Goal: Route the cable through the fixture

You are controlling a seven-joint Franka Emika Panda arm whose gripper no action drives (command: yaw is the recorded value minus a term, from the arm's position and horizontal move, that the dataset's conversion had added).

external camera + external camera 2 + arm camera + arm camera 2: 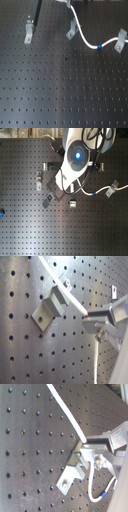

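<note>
The white cable [85,41] comes down from the top of the first exterior view, runs close past the middle metal fixture [71,31] and curves over to the right fixture [120,40]. Its blue band [100,47] lies just before the right fixture. Whether the cable sits inside the middle fixture I cannot tell. In both wrist views my gripper [92,318] [87,444] is shut on the cable [65,293], next to a fixture [47,308] [72,474]. In the second exterior view the arm [75,155] hides the gripper.
A third metal fixture [28,32] stands at the first exterior view's left, below a dark arm link [36,10]. The black perforated board [60,90] fills the view. Small black camera parts are fixed to the arm's hand. A blue thing [1,213] is at the second exterior view's left edge.
</note>
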